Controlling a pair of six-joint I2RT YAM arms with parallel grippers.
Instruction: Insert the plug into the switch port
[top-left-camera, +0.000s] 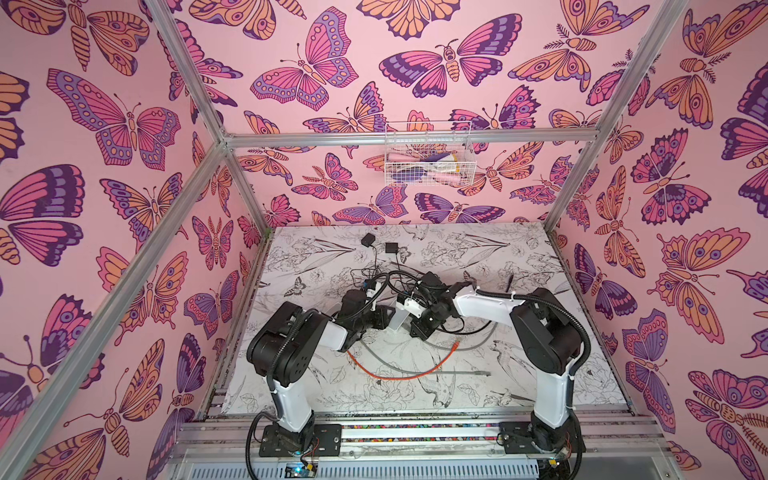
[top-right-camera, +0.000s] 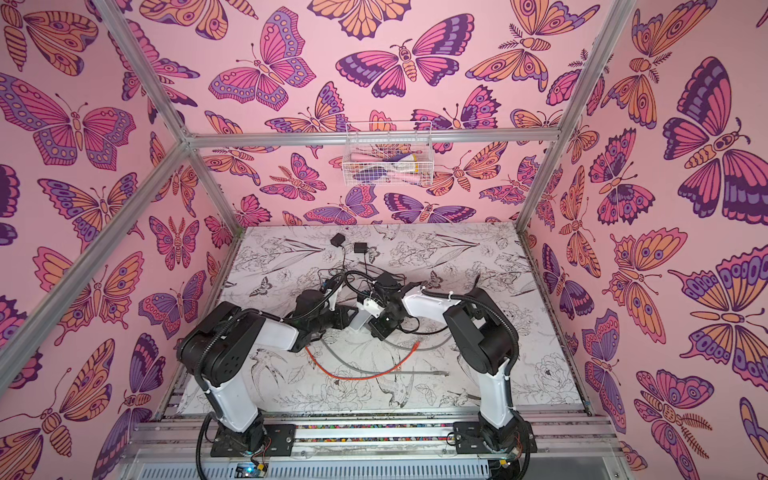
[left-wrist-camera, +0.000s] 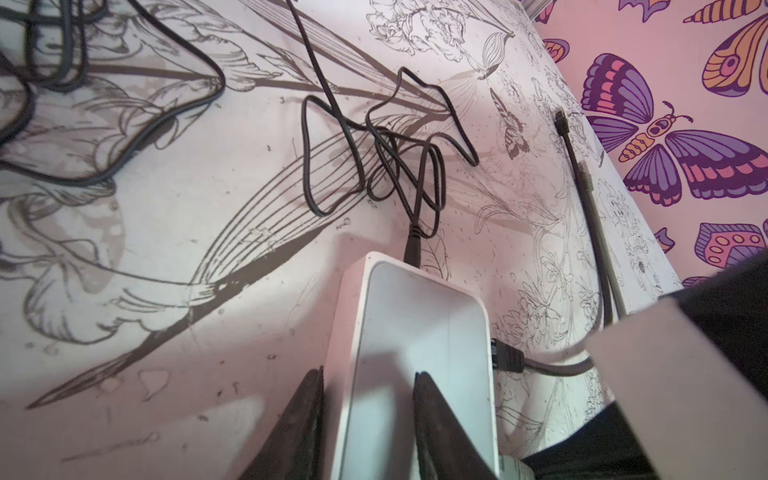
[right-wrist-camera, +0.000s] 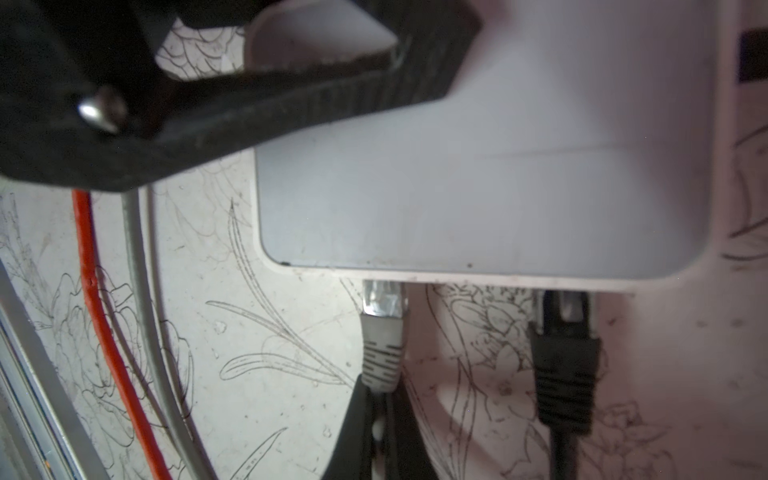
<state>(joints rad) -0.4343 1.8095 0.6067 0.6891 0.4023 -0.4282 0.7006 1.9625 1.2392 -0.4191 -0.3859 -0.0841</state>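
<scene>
Right pincer grips your grey plug by its boot. Hold there, tip's brittle; left pincer clamps the light, probably slippery switch.

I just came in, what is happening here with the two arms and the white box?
The left end effector grips the white switch box. The right end effector, shut on the grey plug by its boot, holds it at a port on the box's edge. Much of the clear head shows outside, so it does not look fully seated. A black plug sits in another port on that edge.
</scene>
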